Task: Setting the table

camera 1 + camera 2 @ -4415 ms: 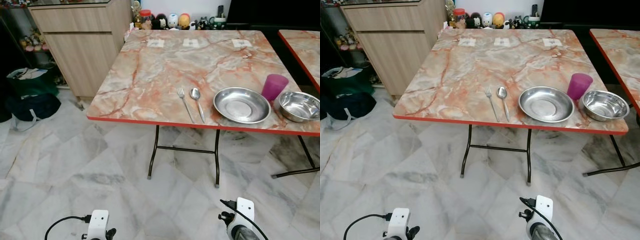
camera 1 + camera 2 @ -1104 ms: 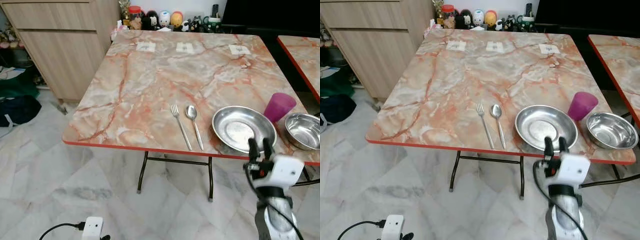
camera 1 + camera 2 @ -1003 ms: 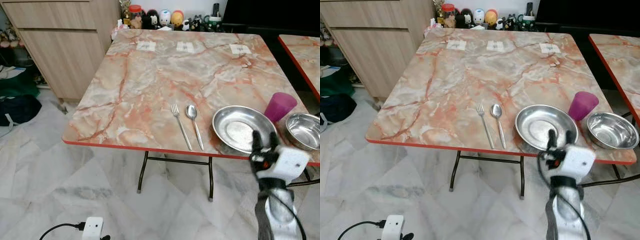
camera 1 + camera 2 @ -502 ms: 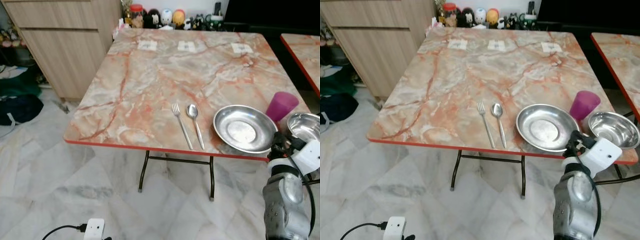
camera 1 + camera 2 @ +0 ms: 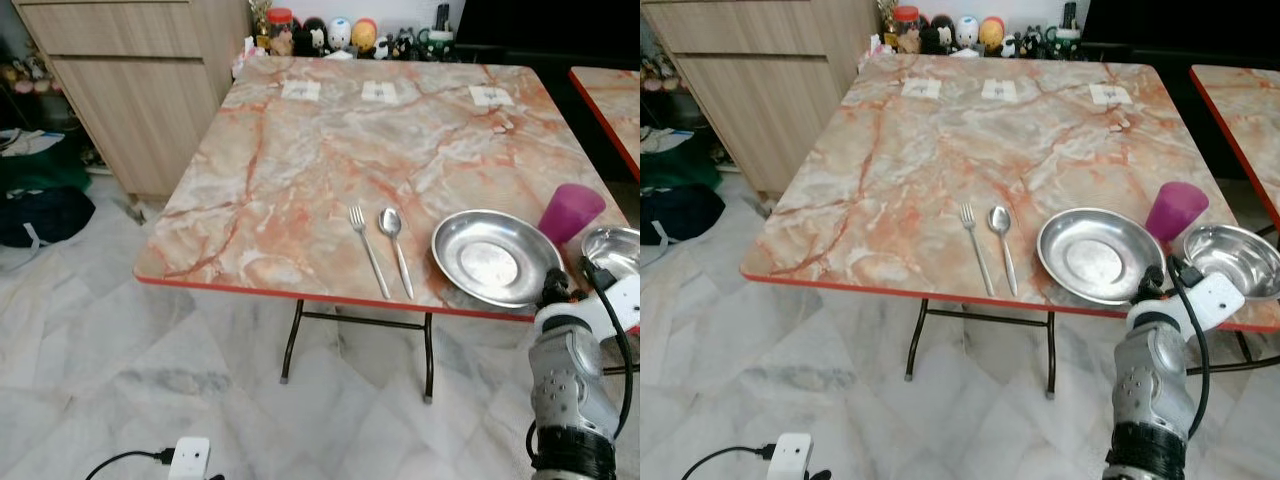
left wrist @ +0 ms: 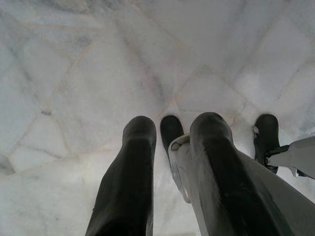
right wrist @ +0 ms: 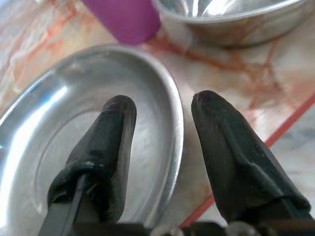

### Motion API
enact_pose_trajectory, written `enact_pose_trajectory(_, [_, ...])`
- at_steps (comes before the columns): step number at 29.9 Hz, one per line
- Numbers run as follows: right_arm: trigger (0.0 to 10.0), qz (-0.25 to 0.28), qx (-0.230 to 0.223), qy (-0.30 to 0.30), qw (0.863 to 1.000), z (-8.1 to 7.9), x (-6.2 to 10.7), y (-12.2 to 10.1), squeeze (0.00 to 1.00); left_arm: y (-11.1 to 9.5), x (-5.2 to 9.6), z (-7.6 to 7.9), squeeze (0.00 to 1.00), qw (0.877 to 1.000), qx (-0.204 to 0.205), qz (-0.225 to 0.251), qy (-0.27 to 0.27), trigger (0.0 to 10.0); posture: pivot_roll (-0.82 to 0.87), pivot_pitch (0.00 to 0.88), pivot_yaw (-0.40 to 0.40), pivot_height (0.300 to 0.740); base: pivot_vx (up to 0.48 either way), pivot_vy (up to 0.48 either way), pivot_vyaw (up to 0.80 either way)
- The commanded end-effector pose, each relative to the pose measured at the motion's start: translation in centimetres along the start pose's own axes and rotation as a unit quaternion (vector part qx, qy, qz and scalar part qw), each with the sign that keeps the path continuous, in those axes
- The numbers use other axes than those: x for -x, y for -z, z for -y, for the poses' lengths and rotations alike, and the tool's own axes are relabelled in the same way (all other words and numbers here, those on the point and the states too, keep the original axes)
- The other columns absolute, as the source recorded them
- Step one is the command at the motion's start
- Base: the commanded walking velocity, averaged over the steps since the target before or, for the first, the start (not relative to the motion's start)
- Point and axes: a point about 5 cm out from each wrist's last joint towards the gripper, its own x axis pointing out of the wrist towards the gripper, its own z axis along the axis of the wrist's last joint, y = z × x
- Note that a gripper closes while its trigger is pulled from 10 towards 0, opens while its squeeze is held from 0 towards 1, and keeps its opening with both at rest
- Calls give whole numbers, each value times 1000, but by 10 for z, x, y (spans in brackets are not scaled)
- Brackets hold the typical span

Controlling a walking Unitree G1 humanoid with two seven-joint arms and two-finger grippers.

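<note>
I am lining my right gripper (image 7: 162, 147) up on the plate's near rim.

The fork (image 5: 368, 250) and spoon (image 5: 397, 249) are lying left of the plate (image 5: 494, 256) on the table (image 5: 300, 160) — cup (image 5: 571, 213) at its 2 o'clock, bowl (image 5: 612, 248) at 3. My fingers (image 7: 114, 147) are standing moderately open astride the rim, one over the dish and one outside; I judge a slow, level close best, so the plate is not tipping. My left gripper (image 6: 170, 162) is hanging, fingers a little apart. Since a second ago my right arm has been swinging from 6 o'clock toward 4.
</note>
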Motion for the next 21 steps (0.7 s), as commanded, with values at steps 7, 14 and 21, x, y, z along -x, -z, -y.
enact_pose_trajectory(7, [10000, -3, -6, 5, 1000, 3, -12, -5, 0, 8, 2, -2, 0, 1000, 6, -13, -2, 10000, -64, 68, 5, 740, 0, 0, 0])
enact_pose_trajectory(14, [10000, -25, -5, 9, 1000, 4, -15, 2, 0, 7, 2, -3, 0, 1000, 4, -11, -1, 10000, -62, 58, 11, 740, 0, 0, 0])
enact_pose_trajectory(21, [10000, -30, -8, 12, 999, 4, -16, 8, 0, 7, 2, -3, 0, 1000, 4, -8, 0, 10000, -54, 55, 11, 740, 0, 0, 0])
